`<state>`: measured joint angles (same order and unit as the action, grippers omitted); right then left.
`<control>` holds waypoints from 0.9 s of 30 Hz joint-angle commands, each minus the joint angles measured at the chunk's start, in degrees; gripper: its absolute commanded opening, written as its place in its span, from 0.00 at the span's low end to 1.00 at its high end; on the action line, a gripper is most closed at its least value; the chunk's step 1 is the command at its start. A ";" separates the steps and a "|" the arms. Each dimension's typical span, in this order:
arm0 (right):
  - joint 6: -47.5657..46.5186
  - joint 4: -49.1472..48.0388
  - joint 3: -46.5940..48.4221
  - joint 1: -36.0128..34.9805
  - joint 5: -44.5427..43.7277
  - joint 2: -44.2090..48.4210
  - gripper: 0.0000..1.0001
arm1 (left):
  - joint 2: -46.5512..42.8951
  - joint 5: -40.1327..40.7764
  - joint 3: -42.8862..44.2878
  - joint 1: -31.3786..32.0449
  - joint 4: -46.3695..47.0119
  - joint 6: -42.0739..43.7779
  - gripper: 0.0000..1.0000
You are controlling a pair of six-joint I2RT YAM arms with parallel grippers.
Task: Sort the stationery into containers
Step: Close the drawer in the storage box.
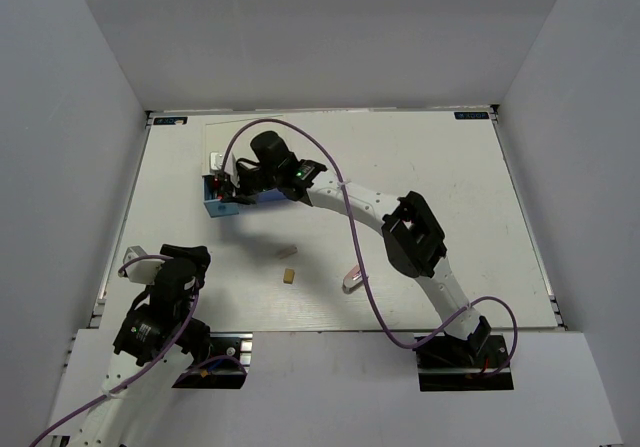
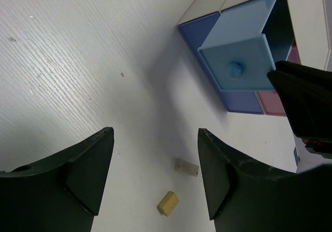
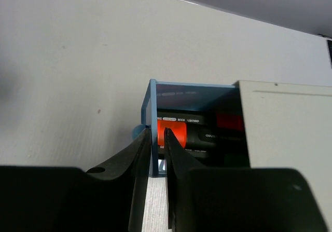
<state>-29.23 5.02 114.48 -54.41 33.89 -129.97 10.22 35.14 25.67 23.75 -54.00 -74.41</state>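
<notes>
The box of drawers (image 1: 216,159) stands at the back left, its light blue drawer (image 2: 244,55) pulled out. My right gripper (image 1: 237,189) is slightly open at that drawer's front wall (image 3: 153,107), one finger on each side. Black markers with orange-red (image 3: 179,131) and red (image 3: 228,122) parts lie in the drawer. A grey-white eraser (image 1: 287,254), a tan eraser (image 1: 289,276) and a white-pink oblong piece (image 1: 352,279) lie on the table. My left gripper (image 2: 154,138) is open and empty, above the table short of both erasers (image 2: 168,203).
The box's white top (image 3: 285,128) fills the right of the right wrist view. Darker blue (image 2: 199,32) and pink (image 2: 272,102) drawer fronts are shut. Grey walls ring the white table (image 1: 420,167). The right arm (image 1: 415,232) reaches across the table's middle.
</notes>
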 commanded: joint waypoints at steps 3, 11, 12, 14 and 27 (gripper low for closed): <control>-0.47 -6.05 2.95 0.10 -7.96 0.42 0.22 | -0.73 0.90 -0.27 0.07 -0.23 -0.65 0.76; -2.06 -10.64 0.93 0.01 -10.16 1.65 0.35 | -0.73 0.37 -0.27 0.07 -0.23 -0.65 0.76; -1.97 -11.60 0.05 0.27 -9.03 2.35 0.37 | -0.73 0.37 -0.27 0.07 -0.23 -0.65 0.76; -1.79 -14.58 -2.14 0.36 -7.44 4.10 0.37 | -0.73 0.37 -0.79 0.07 -0.23 -0.65 0.76; 4.19 -13.73 -15.23 5.27 -9.37 18.08 0.00 | 15.43 -5.78 -7.56 -0.46 30.69 8.40 0.23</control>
<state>-27.18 -7.64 100.77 -51.92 25.41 -117.62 22.04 30.94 18.85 23.70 -34.17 -69.04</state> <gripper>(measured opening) 0.009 0.232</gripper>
